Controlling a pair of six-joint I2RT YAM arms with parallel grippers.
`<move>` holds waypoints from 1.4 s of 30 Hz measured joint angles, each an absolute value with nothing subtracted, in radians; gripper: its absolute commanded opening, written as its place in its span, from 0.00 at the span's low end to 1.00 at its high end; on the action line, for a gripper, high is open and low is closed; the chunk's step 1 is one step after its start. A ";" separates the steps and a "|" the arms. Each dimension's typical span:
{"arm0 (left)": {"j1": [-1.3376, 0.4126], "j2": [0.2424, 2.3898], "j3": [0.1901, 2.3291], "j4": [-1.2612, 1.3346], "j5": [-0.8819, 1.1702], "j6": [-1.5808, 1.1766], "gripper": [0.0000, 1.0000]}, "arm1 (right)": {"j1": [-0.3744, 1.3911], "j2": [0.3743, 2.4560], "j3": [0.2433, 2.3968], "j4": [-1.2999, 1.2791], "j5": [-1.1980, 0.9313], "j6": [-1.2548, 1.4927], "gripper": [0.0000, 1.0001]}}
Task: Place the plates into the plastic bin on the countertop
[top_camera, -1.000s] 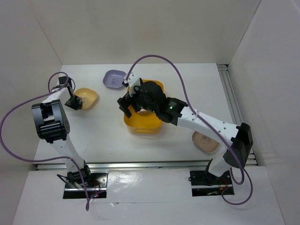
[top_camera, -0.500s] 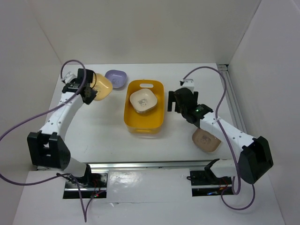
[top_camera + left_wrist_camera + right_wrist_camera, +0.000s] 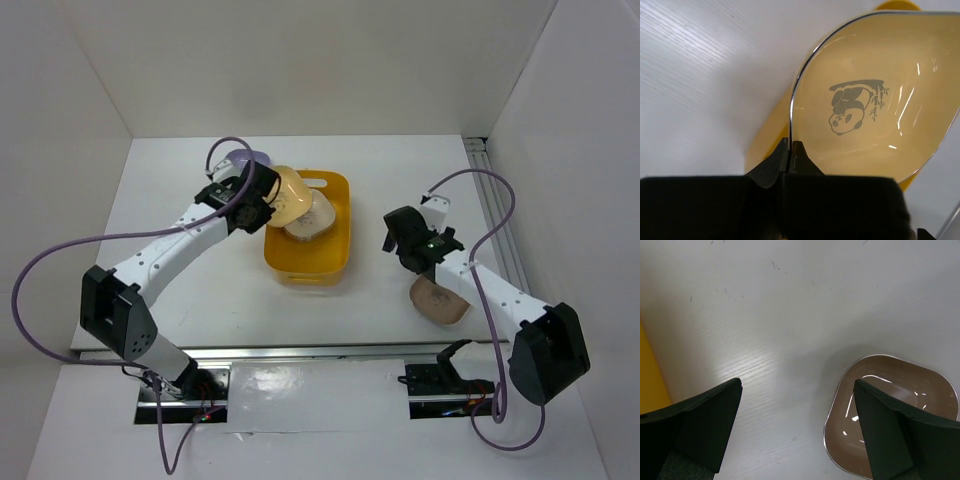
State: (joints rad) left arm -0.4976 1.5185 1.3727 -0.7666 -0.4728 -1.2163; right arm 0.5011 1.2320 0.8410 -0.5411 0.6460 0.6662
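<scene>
My left gripper is shut on the rim of a yellow plate with a panda print, holding it tilted above the left part of the yellow-orange plastic bin. A cream plate lies inside the bin. In the left wrist view the fingertips pinch the yellow plate's edge with the bin below. A lavender plate sits on the countertop behind the left arm, partly hidden. My right gripper stands open above the countertop between the bin and a brown plate.
White walls close in the countertop at the back and both sides. A metal rail runs along the right edge. Purple cables loop over both arms. The bin's edge shows at the left of the right wrist view.
The left arm carried the yellow plate rightward from the far left to over the bin. The right arm drew back from the bin toward the brown plate, staying open.
</scene>
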 measured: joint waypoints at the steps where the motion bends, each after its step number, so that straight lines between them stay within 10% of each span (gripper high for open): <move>1: -0.520 1.532 1.388 -0.767 -0.475 -1.240 0.00 | 0.501 1.225 0.836 -0.550 0.652 0.681 1.00; 11: -0.587 1.727 1.493 -0.778 -0.467 -1.403 0.04 | 0.501 1.207 0.748 -0.580 0.648 0.756 1.00; 14: -0.585 1.780 1.501 -0.786 -0.458 -1.423 0.22 | 0.504 1.190 0.741 -0.593 0.649 0.770 1.00; 18: -0.587 1.824 1.513 -0.784 -0.431 -1.437 0.71 | 0.513 1.174 0.740 -0.603 0.652 0.778 1.00; 21: -0.593 1.823 1.519 -0.781 -0.418 -1.442 0.81 | 0.520 1.173 0.740 -0.620 0.659 0.791 1.00; 36: -0.691 1.592 1.533 -0.728 -0.388 -1.364 0.94 | 0.510 1.168 0.653 -0.618 0.599 0.895 0.98; 42: -0.691 1.380 1.499 -0.701 -0.412 -1.277 1.00 | 0.440 1.235 0.609 -0.530 0.546 0.896 0.72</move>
State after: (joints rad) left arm -0.6907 1.3804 1.4994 -0.7013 -0.4122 -1.2766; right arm 0.4404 1.2350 0.6086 -0.5304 0.5461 0.8955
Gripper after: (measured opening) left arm 0.994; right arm 0.840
